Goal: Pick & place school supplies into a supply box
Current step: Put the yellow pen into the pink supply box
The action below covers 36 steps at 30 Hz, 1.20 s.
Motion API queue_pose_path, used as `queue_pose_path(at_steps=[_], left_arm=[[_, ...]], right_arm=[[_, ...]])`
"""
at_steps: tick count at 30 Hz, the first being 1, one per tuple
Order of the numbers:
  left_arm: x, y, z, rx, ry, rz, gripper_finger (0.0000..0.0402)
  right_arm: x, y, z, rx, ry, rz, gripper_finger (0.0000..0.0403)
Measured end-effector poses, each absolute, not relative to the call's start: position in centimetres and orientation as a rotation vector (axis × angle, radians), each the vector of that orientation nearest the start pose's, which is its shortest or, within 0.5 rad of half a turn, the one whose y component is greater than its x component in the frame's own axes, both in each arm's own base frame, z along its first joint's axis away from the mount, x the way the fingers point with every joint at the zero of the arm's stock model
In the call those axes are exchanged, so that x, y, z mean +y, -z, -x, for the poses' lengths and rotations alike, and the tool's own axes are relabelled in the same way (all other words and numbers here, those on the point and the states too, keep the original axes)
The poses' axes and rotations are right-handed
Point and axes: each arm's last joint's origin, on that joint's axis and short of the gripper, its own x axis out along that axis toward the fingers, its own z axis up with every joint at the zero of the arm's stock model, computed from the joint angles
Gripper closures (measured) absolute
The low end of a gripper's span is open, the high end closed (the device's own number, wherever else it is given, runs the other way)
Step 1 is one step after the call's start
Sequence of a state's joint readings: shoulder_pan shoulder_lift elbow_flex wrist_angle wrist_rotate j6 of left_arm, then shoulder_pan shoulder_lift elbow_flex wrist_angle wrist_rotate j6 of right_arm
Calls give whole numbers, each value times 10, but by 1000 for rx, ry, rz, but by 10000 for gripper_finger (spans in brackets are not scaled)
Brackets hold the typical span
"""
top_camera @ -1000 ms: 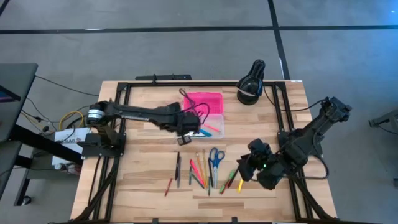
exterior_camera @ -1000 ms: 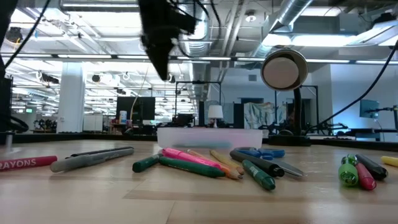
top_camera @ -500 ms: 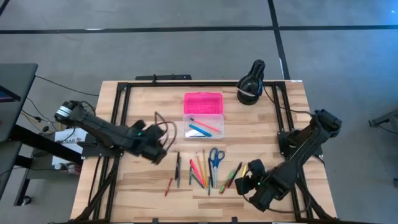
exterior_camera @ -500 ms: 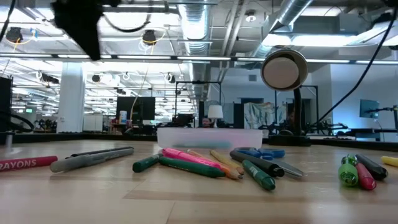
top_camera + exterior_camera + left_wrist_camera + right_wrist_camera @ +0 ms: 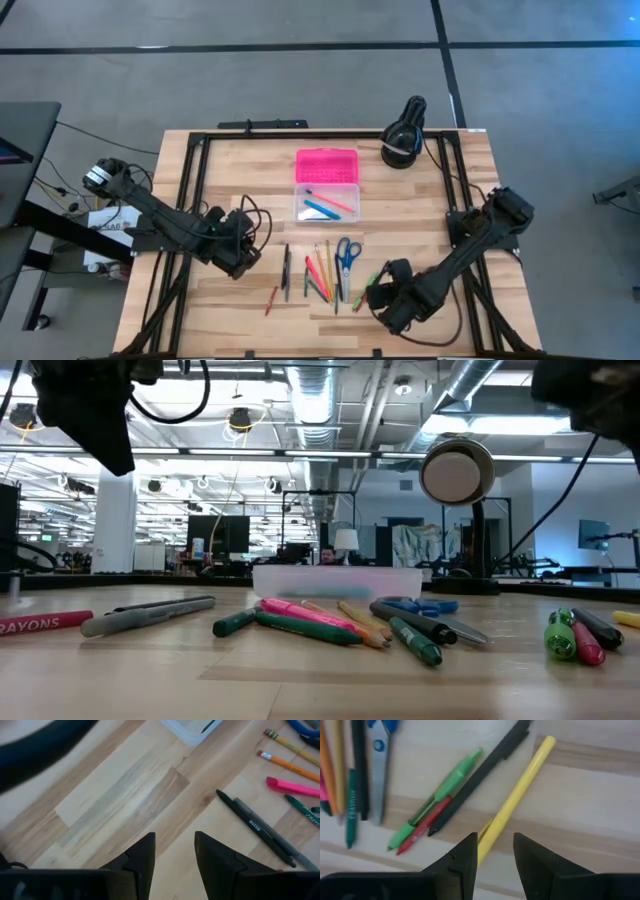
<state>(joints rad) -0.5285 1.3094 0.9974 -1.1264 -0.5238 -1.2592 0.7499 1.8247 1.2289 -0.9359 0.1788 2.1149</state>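
In the middle of the frame sits the table [image 5: 230,170], with the supply box [image 5: 327,184] lying open in its upper center. Left gripper [image 5: 243,256] hangs lower left, jaws spread, empty. Right gripper [image 5: 494,851] hangs lower right, jaws spread over the yellow pen [image 5: 515,800].

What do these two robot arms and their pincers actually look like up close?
Both arms are dark, nearly black, built from slim jointed segments. The left arm has a silvery round joint near its base and thin black cables looping by the left gripper. The right arm is chunkier toward the right gripper. Each ends in two flat, dark, wedge-shaped fingers, plain and unmarked.
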Motion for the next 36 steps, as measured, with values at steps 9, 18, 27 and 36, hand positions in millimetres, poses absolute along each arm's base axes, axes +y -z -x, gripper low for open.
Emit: queue_pose_path(at_steps=[9, 18, 27, 36], left_arm=[[-96, -248, -193, 1013, -687, 318, 269], [-96, -248, -193, 1025, -669, 287, 269], [-96, -248, -193, 1025, -669, 287, 269], [-96, -248, -193, 1022, -673, 294, 269]], right_arm=[[224, -140, -256, 1167, 1069, -1046, 285], [225, -132, -261, 1182, 1057, -1047, 285], [224, -133, -258, 1306, 995, -957, 341], [231, -133, -250, 1396, 950, -920, 381]])
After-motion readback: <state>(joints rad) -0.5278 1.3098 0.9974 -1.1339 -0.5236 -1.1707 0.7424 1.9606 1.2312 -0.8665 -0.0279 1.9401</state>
